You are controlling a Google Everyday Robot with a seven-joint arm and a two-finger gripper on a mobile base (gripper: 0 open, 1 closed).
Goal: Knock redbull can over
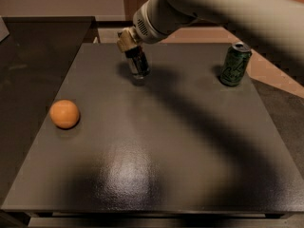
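The redbull can (139, 66), slim, dark and silver, is held in my gripper at the far middle-left of the dark table (156, 175). It leans slightly, with its top toward the left. My gripper (133, 51) comes down from the upper right and sits right at the can's top, holding it. The can's upper part is hidden behind the gripper. My arm (213, 8) spans the top of the view.
A wider green can (235, 64) stands upright at the far right of the table. An orange (64, 114) lies near the left edge. A dark counter (38, 46) runs along the left side beyond the table.
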